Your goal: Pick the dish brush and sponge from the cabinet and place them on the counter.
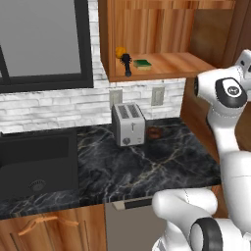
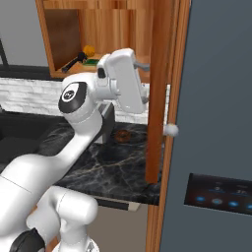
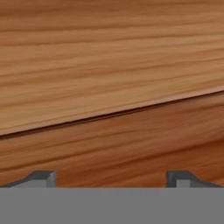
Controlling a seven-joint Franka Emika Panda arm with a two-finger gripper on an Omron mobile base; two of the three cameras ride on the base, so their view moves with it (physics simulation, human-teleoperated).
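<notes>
Left base view: brush (image 1: 127, 64) and sponge (image 1: 142, 63) on open cabinet (image 1: 162, 66) shelf, above counter (image 1: 147, 166) with toaster (image 1: 128, 124).
Right base view: both sit behind the arm.
Hand view: gripper (image 3: 111, 178) spread wide, empty, facing wood.

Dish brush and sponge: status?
Hand open, empty, facing wood. Dish brush and sponge on cabinet shelf, untouched. Toaster on counter below.
</notes>
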